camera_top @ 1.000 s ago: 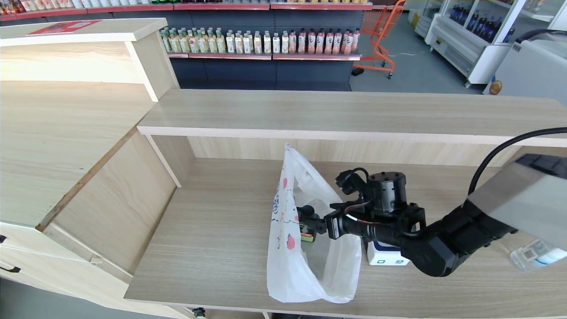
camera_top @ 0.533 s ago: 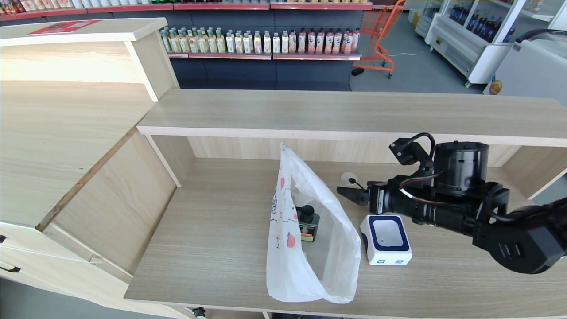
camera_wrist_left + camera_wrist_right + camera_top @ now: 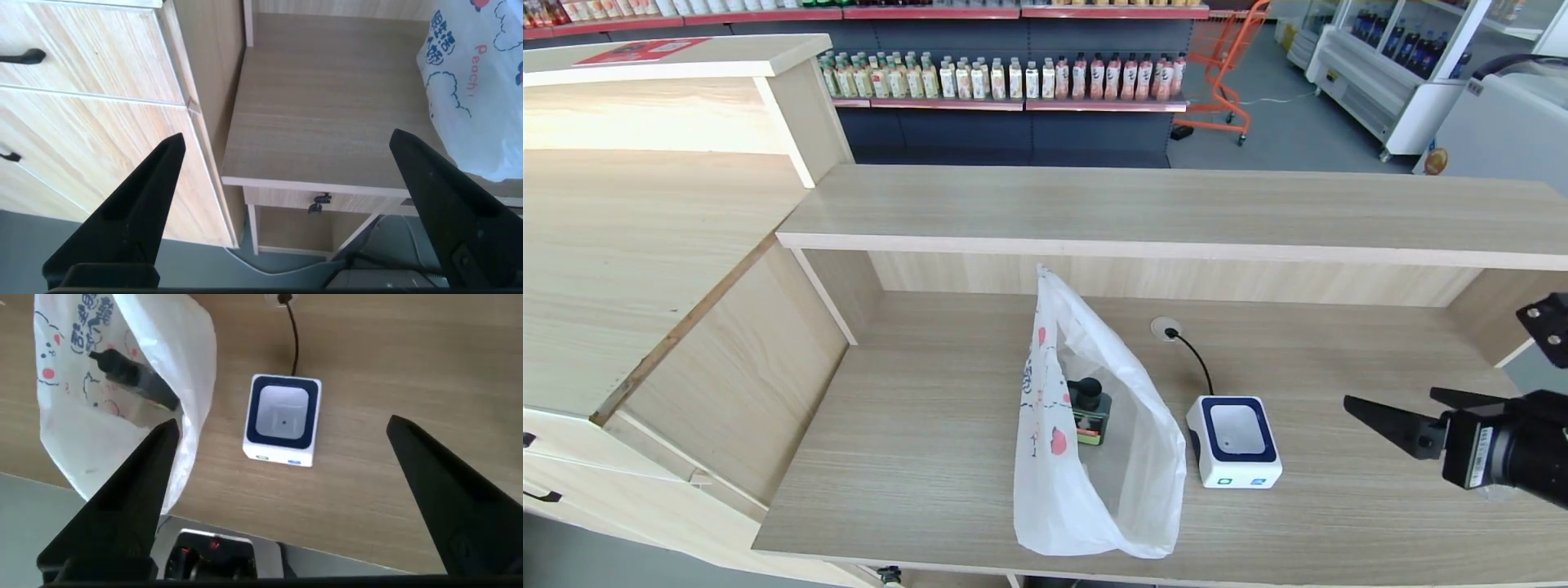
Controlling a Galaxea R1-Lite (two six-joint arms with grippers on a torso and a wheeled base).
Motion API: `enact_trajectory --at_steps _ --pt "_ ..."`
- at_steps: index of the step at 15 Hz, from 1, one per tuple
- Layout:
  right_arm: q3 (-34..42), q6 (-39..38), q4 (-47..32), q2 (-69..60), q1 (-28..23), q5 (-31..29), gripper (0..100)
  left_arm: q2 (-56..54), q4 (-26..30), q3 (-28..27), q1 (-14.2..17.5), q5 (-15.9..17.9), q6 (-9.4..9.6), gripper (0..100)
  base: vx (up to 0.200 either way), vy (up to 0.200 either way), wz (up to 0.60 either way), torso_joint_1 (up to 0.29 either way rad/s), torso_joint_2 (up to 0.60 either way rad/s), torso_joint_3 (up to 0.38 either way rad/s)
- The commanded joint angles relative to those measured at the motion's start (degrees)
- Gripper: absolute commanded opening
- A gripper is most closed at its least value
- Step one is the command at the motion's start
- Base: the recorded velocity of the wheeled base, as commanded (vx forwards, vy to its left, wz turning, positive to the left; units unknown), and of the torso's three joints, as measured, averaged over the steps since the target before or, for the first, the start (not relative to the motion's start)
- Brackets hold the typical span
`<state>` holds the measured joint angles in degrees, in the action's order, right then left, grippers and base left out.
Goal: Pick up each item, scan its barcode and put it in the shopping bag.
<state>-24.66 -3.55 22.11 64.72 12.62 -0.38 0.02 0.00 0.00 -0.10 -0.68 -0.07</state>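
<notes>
Head view: right hand (image 3: 1390, 397) spread wide, holding nothing, near the scanner (image 3: 1235, 442).

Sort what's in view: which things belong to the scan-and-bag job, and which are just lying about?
Job: white plastic shopping bag with cartoon print; small dark bottle with black cap, inside the bag; white box scanner with blue-framed window; black right hand, open and empty.

Lying about: light wooden counter; shelf of drink bottles; orange wire trolley; white glass-door fridges.

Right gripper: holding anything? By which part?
Nothing held. The right gripper is open and empty, to the right of the scanner; the bottle sits inside the shopping bag. The left gripper is open and empty too.
</notes>
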Motion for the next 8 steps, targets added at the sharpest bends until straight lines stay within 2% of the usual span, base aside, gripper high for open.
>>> enact_trajectory --at_steps 1,5,7,8 --pt "4.80 0.12 -5.41 -13.57 -1.46 -2.87 100 -0.02 0.00 0.00 0.01 -0.02 -0.01 100 0.000 0.000 0.00 0.000 0.00 0.000" --pt "7.79 -1.99 -13.85 -23.76 -3.30 -4.54 100 -0.02 0.00 0.00 0.01 -0.02 -0.19 100 0.000 0.000 0.00 0.000 0.00 0.000" --pt "8.31 -2.52 -15.61 -25.17 -4.71 -4.63 100 -0.02 0.00 0.00 0.01 -0.02 -0.10 100 0.000 -0.200 0.00 0.002 0.00 -0.002" --pt "8.49 -3.66 -20.88 -28.42 -8.13 -4.72 100 -0.02 0.00 0.00 0.01 -0.11 -0.10 100 0.000 -0.200 0.00 -0.012 -0.01 0.007"
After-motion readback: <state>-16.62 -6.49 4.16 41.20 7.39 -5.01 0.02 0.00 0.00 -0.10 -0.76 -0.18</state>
